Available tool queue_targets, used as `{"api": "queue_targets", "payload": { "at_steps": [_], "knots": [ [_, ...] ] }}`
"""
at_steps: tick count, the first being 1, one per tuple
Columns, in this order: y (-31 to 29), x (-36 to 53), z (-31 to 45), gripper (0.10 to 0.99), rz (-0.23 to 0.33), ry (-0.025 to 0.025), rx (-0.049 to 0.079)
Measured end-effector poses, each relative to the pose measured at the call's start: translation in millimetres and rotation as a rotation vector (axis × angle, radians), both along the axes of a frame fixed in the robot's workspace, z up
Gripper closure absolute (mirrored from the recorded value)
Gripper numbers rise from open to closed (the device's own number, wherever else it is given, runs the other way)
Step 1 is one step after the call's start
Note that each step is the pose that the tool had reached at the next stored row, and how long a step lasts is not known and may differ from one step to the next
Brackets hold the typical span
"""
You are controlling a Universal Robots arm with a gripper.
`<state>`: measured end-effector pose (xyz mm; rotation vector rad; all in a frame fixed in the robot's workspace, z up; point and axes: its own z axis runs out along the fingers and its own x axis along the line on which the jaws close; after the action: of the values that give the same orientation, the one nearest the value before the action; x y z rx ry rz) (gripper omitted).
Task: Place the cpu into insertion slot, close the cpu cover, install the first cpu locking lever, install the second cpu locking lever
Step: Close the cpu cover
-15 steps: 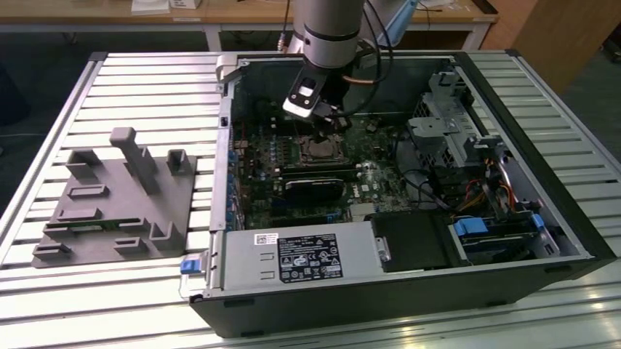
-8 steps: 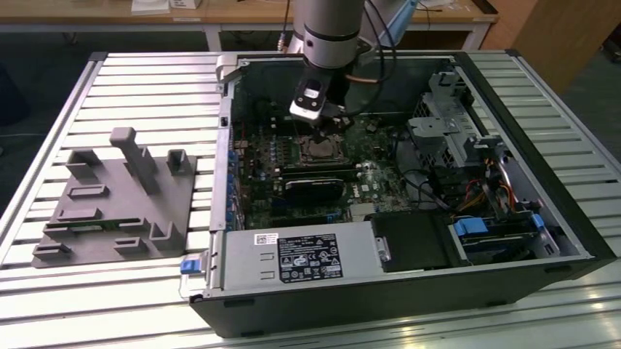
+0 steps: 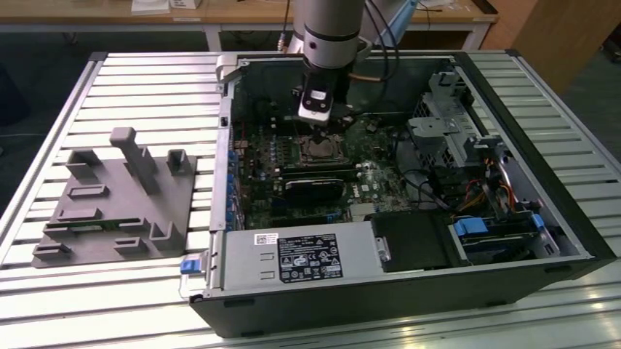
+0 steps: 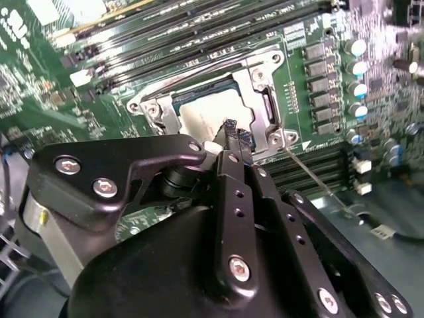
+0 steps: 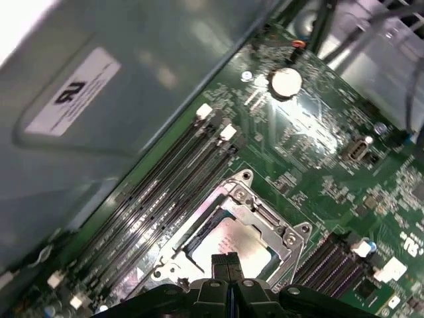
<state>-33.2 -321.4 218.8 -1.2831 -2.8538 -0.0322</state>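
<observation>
The open computer case [image 3: 388,309] lies on the slatted worktop [image 3: 543,94], and the arm reaches down into it. The cpu [image 4: 202,112] sits flat in the insertion slot [image 3: 318,150], metal top up, edges square with the slot. The cpu cover [image 4: 260,89] lies down around it. In both wrist views the claw [image 4: 232,132] hangs over the cpu's edge, fingers together and holding nothing. A thin locking lever [image 4: 315,182] runs out from the cover's corner. Memory slots [image 5: 165,192] run just beside the socket; the case walls stand well apart.
</observation>
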Motion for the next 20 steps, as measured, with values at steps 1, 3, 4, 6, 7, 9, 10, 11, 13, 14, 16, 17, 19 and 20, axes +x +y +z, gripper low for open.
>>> {"api": "queue_targets", "payload": {
  "at_steps": [1,3,4,6,7,9,10,11,13,14,16,17,19,20],
  "knots": [
    [0.0,0.0,0.0,0.980,0.018,0.0000,0.000],
    [0.0,0.0,-0.1,0.980,0.056,0.0000,0.000],
    [0.0,0.0,-0.1,0.980,0.074,0.0000,0.000],
    [0.0,0.0,-0.1,0.980,0.109,0.0000,0.000],
    [0.0,0.0,-0.1,0.980,0.127,0.0000,0.000],
    [0.0,0.0,-0.2,0.980,0.163,0.0000,0.000],
    [0.0,0.0,-0.2,0.980,0.181,0.0000,0.000],
    [0.0,0.0,-0.2,0.980,0.200,0.0000,0.000],
    [0.0,0.0,-0.2,0.980,0.238,0.0000,0.000],
    [0.0,0.0,-0.3,0.980,0.256,0.0000,0.000],
    [0.0,0.0,-0.3,0.980,0.292,0.0000,0.000],
    [0.0,0.0,-0.3,0.980,0.310,0.0000,0.000],
    [0.0,0.0,-0.4,0.980,0.346,0.0000,0.000],
    [0.0,0.0,-0.5,0.980,0.364,0.0000,0.000]
  ]
}}
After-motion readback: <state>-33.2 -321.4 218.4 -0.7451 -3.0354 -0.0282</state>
